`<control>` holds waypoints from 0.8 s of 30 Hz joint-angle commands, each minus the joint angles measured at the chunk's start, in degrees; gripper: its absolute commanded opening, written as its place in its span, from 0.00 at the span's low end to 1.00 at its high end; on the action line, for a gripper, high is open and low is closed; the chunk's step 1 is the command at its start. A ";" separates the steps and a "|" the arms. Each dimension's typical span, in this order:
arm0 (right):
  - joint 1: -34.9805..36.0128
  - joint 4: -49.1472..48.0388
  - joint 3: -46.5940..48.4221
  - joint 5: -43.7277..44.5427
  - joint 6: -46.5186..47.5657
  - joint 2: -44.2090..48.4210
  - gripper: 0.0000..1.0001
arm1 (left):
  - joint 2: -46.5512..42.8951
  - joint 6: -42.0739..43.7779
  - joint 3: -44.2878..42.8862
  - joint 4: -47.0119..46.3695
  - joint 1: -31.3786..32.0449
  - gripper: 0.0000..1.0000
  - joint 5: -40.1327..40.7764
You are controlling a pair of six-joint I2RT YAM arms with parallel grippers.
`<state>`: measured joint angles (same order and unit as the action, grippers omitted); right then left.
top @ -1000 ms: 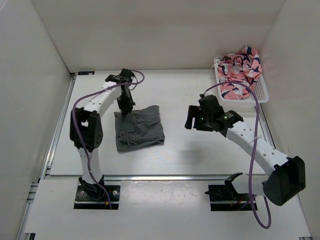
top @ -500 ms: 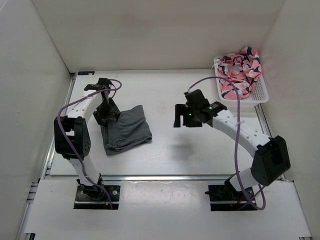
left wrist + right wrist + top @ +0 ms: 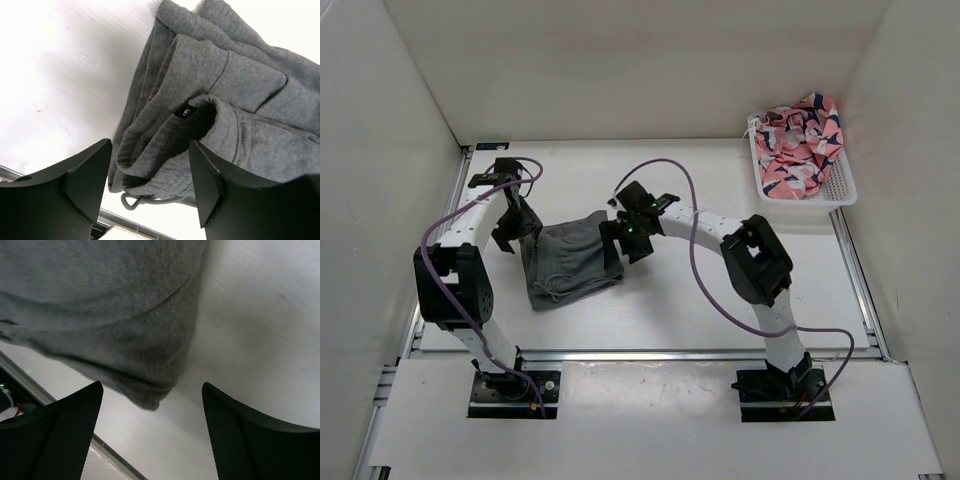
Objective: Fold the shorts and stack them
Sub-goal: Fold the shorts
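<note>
Left end effector (image 3: 150,165) jaws parted, empty, over waistband of folded mid-grey soft fabric shorts (image 3: 565,265) on white desk (image 3: 700,300); right end effector (image 3: 150,395) likewise, at opposite edge.

Both flanks of the shorts (image 3: 570,265) are blocked. The left gripper (image 3: 513,232) stands spread at their left edge, and the right gripper (image 3: 617,246) stands spread at their right edge. The right arm (image 3: 705,225) crosses the tabletop (image 3: 670,320) to the right of them. There is open room nearer than the shorts and beyond them. A basket (image 3: 839,186) fills the corner far to their right.
</note>
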<state>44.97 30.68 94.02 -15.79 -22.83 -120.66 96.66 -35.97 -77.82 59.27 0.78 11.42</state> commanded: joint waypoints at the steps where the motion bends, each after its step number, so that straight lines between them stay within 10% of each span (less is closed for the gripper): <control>1: 1.08 -1.22 3.10 -3.28 0.15 -2.03 0.82 | 0.02 0.81 -0.23 -1.52 -0.60 0.74 0.71; 6: 1.08 -5.44 -0.66 -2.67 -2.31 -2.83 0.46 | -1.21 1.34 0.30 -1.52 -0.60 0.70 -0.78; 8: 1.08 -9.21 -3.39 -3.63 -4.23 -1.69 0.02 | -1.83 2.65 0.83 -2.04 -0.60 0.68 -1.40; 17: -6.65 -12.93 -26.60 4.53 -7.32 15.97 0.00 | -9.11 5.64 2.85 -2.66 5.02 0.69 -4.64; 20: -6.65 -9.76 -27.39 7.60 -6.79 19.84 0.38 | -11.75 5.64 5.21 -4.06 7.56 0.75 -8.51; 21: -6.65 -9.24 -27.40 8.66 -7.66 22.29 0.75 | -12.28 6.17 5.75 -5.20 10.10 0.76 -9.65; 24: -7.27 -7.92 -29.24 11.84 -9.51 27.57 0.89 | -12.99 5.47 4.27 -6.61 17.20 0.93 -11.16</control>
<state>37.54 20.93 65.73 -8.27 -31.14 -98.91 86.35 -30.63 -72.55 56.18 11.77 4.21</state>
